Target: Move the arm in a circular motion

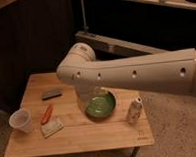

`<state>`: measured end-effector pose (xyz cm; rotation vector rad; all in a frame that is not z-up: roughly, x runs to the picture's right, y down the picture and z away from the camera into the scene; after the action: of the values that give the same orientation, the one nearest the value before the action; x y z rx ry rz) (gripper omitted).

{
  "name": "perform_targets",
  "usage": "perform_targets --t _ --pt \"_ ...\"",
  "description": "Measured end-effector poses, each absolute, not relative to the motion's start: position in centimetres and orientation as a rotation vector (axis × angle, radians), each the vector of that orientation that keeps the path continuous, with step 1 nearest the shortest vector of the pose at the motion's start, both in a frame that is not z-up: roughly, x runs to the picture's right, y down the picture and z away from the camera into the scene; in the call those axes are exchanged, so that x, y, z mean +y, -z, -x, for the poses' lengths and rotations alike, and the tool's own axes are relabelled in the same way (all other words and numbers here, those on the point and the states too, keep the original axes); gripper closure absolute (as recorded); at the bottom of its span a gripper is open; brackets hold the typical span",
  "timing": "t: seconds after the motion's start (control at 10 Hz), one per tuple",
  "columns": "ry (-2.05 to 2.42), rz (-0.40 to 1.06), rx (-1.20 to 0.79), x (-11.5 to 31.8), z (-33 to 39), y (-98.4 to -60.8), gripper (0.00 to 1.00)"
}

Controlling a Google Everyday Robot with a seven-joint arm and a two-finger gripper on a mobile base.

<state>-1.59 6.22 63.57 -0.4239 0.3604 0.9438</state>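
The cream-white arm (136, 75) reaches in from the right edge across the wooden table (95, 136). Its thick tubular segment has small dark holes along it. Its rounded joint (78, 61) hangs above the table's middle. From that joint a lower part drops towards the left rim of a green bowl (102, 106). The gripper (88, 99) is at the end of that lower part, high above the bowl's left edge and mostly merged with the arm.
On the table stand a white cup (20, 121) at the front left, an orange stick-like item (46, 114), a pale flat packet (52, 128), a dark flat block (51, 94) and a small white bottle (135, 111). Dark cabinets stand behind it.
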Motion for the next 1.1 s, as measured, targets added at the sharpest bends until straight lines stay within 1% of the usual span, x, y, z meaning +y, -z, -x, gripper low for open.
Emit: perform_targets --t 0.3,0.5,1.1 --pt "-0.933 0.438 0.368 5.5 1.9 -65.2 0.24" --pt "-0.923 0.429 0.363 5.6 2.3 -65.4 0.24" --pt "-0.84 0.437 0.343 4.6 6.9 -66.7 0.24"
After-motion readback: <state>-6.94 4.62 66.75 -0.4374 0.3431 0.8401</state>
